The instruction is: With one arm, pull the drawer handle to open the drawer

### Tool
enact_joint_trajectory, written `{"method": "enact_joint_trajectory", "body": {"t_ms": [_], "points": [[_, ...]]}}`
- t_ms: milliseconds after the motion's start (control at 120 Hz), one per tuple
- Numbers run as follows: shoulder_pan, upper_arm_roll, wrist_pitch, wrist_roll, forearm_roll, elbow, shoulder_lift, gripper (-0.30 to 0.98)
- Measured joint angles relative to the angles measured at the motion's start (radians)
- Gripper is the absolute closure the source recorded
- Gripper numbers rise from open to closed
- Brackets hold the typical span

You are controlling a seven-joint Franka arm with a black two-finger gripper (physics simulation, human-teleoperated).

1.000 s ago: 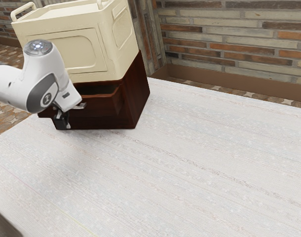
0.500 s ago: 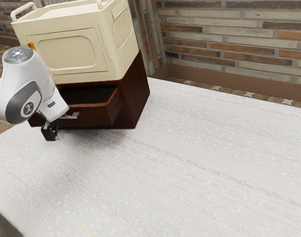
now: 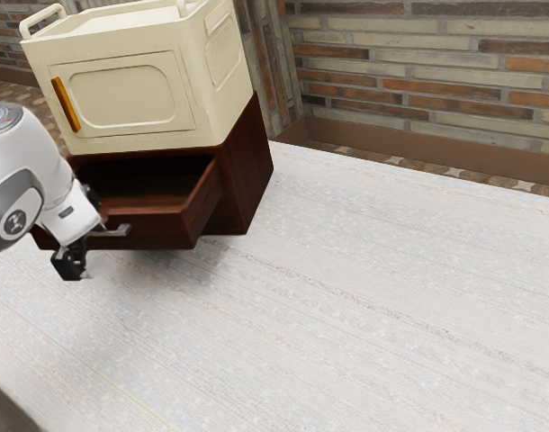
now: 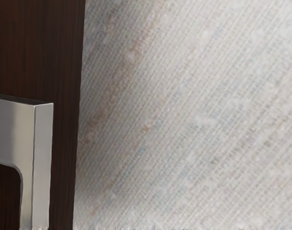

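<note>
**Drawer Stands Open at the Front of the Dark Wooden Cabinet**

We take the dark reddish-brown, box-shaped wooden cabinet [image 3: 249, 166] as our landmark. Its matching rectangular wooden drawer [image 3: 162, 231] juts from its front, open, with part of the hollow inside in sight. On the drawer's face we see the angular, silver-grey metal handle [image 3: 121, 230], one end of it clear of our hand.

Our black two-finger gripper [image 3: 70, 263] is in front of the cabinet, low and close by the handle, at the end of our tilted white, rounded arm [image 3: 45, 171]. We cannot tell whether its jaws are apart, together or clamped on the handle.

On top of the cabinet sits a cream, boxy crate [image 3: 121, 99] with loop grips above and a slim amber strip [image 3: 66, 103] on its front. Under the cabinet and out past its front and side spreads a pale, finely striped woven cloth [image 3: 346, 297]. Behind the cabinet rises a wall of long grey, tan and orange bricks [image 3: 418, 67].
</note>
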Motion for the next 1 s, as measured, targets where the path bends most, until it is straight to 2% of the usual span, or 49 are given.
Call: {"method": "enact_joint_trajectory", "body": {"t_ms": [117, 425, 508, 600, 708, 867, 1000], "points": [[0.000, 0.000, -0.003, 0.000, 0.012, -0.033, -0.048, 0.03], [0.010, -0.001, -0.036, -0.004, 0.019, -0.032, -0.117, 0.01], [0.007, -0.003, -0.070, -0.005, 0.018, 0.022, -0.114, 0.01], [-0.030, -0.009, -0.155, -0.014, 0.006, 0.164, -0.086, 0.00], [-0.044, -0.003, -0.289, -0.047, -0.047, 0.287, -0.069, 0.00], [-0.051, -0.021, -0.451, -0.090, -0.176, 0.389, -0.055, 0.00], [-0.073, -0.047, -0.546, -0.120, -0.223, 0.436, -0.053, 0.00]]}}
